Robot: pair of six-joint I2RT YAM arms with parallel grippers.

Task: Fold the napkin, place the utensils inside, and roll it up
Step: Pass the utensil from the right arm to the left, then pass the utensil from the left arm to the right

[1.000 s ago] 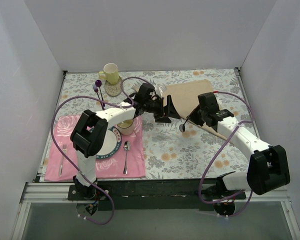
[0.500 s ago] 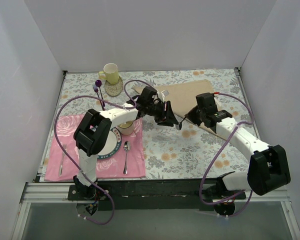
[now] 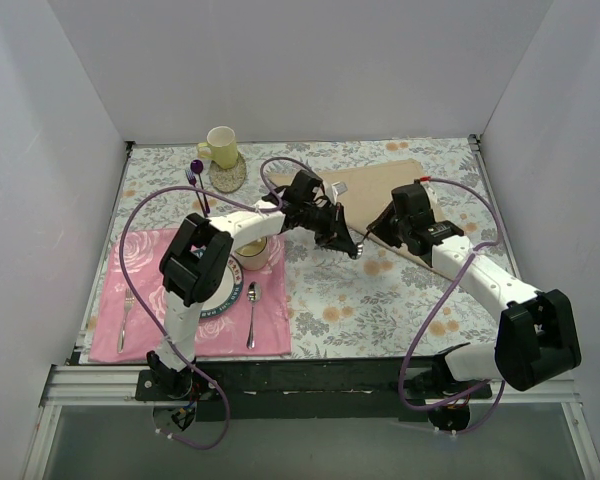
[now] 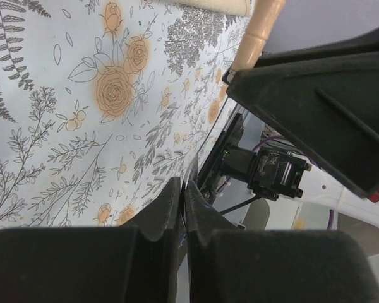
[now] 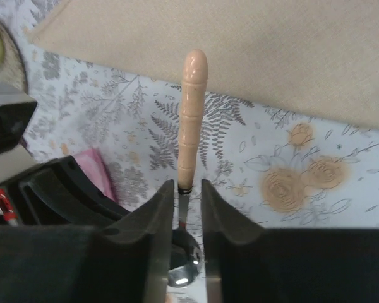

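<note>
Overhead: my two arms meet over the middle of the grey floral tablecloth [image 3: 380, 300], tips almost nose to nose. My left gripper [image 3: 348, 241] reaches in from the left. My right gripper [image 3: 378, 232] comes from the right, just beside it.

Left gripper: fingers pressed together, with the spoon's bowl, seen edge-on, between them in the left wrist view. At the upper right of that view is the black bulk of the other gripper, a pale handle poking out above it.

Right gripper: fingers a narrow slot apart, with the spoon [image 5: 192, 120] standing in the slot.
- The silver bowl shows low between the fingers at the bottom of the right wrist view.
- The thin neck rises through the gap.
- The pale ribbed handle points up the frame beyond the tips.
- A sliver of space shows beside the neck.
- I cannot tell whether the pads bear on the bowl lower down.

Napkin [image 3: 380, 185]: plain beige cloth, flat on the tablecloth, upper middle-right of the overhead view, behind both grippers. In the right wrist view it fills the top of the frame, and the handle's tip overlaps its near edge.

Lower left of the overhead view: pink rose placemat [image 3: 130, 260] carrying a plate [image 3: 223, 298], a second spoon [image 3: 253, 310] and a fork [image 3: 127, 312]. A yellow mug [image 3: 220, 147] stands at upper left.
</note>
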